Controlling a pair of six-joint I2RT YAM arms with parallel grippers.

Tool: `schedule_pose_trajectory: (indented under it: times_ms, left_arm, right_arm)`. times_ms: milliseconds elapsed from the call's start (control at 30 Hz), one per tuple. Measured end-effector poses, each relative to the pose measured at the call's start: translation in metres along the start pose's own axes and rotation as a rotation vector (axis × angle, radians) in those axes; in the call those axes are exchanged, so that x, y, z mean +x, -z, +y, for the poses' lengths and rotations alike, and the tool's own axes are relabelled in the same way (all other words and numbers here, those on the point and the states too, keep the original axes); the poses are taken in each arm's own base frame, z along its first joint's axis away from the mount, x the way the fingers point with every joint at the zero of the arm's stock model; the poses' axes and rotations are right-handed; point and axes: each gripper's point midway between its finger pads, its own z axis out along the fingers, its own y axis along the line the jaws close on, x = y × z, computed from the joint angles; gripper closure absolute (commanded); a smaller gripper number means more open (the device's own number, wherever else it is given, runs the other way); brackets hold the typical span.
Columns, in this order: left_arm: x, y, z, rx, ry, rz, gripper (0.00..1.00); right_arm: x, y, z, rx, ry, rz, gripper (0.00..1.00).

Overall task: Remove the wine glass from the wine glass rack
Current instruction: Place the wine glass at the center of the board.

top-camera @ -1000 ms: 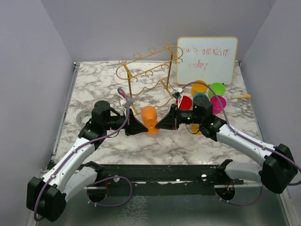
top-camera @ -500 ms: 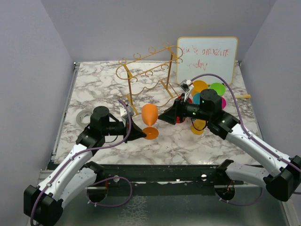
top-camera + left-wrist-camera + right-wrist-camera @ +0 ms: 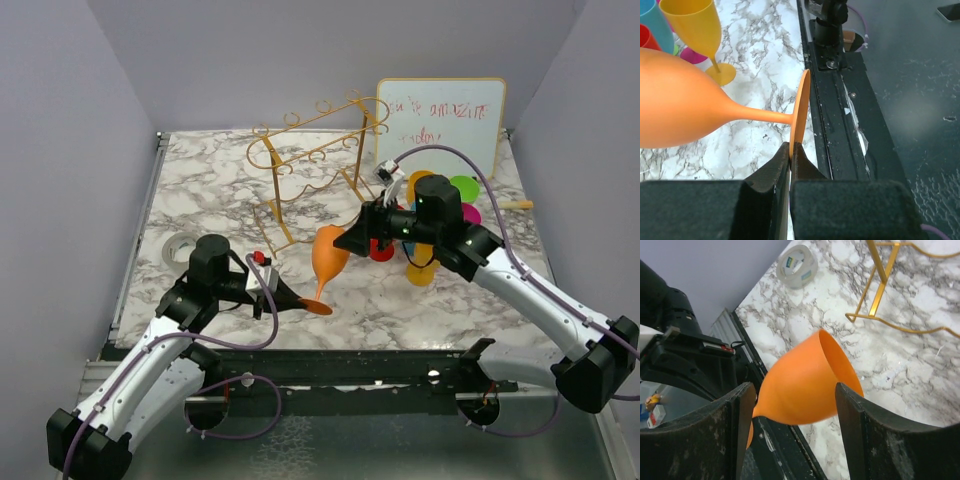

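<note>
The orange wine glass [image 3: 331, 256] hangs tilted over the marble table, off the gold wine glass rack [image 3: 310, 150] that stands behind it. My left gripper [image 3: 300, 303] is shut on the rim of the glass's foot [image 3: 801, 107], pinched thin between the pads [image 3: 790, 150]. The bowl [image 3: 680, 110] points away from that gripper. My right gripper [image 3: 347, 240] is open, one finger on each side of the bowl [image 3: 805, 382]. Hardly any gap shows between the bowl and the left finger [image 3: 742, 412]. The right gripper's middle [image 3: 796, 392] lies over the bowl.
A whiteboard [image 3: 440, 125] leans at the back right. Several coloured glasses [image 3: 445, 200] stand in front of it, a red one [image 3: 692, 25] nearest the orange bowl. A tape roll [image 3: 178, 250] lies at the left. The black rail [image 3: 840, 125] runs along the near edge.
The right gripper has opened wide and now straddles the bowl. The left gripper has drawn back toward the near edge with the foot, tilting the glass.
</note>
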Motion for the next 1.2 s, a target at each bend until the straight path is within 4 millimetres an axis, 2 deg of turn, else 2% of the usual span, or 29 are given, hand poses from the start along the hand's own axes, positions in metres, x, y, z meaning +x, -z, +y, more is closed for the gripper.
schedule_pose_trajectory:
  times_ms: [167, 267, 367, 467, 567, 800, 900, 967, 1100, 1200]
  left_arm:
    - [0.001, 0.000, -0.006, 0.045, -0.062, -0.006, 1.00]
    - [0.000, 0.000, -0.009, 0.071, -0.094, -0.017, 1.00]
    - [0.000, -0.001, -0.012, 0.091, -0.103, -0.024, 1.00]
    - [0.000, -0.001, -0.012, 0.099, -0.112, -0.026, 1.00]
    - [0.001, -0.002, -0.012, 0.106, -0.124, -0.027, 1.00]
    - [0.005, -0.003, -0.014, 0.134, -0.134, -0.022, 1.00]
    - [0.005, -0.003, -0.015, 0.140, -0.139, -0.022, 1.00]
    - [0.005, -0.003, -0.015, 0.141, -0.144, -0.021, 1.00]
    - [0.002, -0.003, -0.016, 0.145, -0.163, -0.020, 1.00]
    - [0.006, -0.003, -0.012, 0.129, -0.169, -0.004, 1.00]
  right_arm:
    - [-0.022, 0.005, 0.014, -0.051, 0.053, -0.031, 0.29]
    - [-0.027, 0.005, 0.013, -0.055, 0.068, -0.034, 0.29]
    - [-0.020, -0.003, 0.010, -0.076, 0.064, 0.005, 0.35]
    - [-0.005, -0.008, 0.013, -0.146, 0.077, 0.073, 0.36]
    - [0.002, -0.003, 0.022, -0.217, 0.112, 0.107, 0.36]
    - [0.004, 0.016, 0.043, -0.361, 0.184, 0.117, 0.45]
    - [0.003, 0.022, 0.049, -0.393, 0.202, 0.115, 0.56]
    - [0.003, 0.025, 0.052, -0.410, 0.211, 0.112, 0.67]
    - [0.004, 0.030, 0.058, -0.454, 0.203, 0.124, 0.97]
    - [0.006, 0.038, 0.068, -0.513, 0.166, 0.149, 0.99]
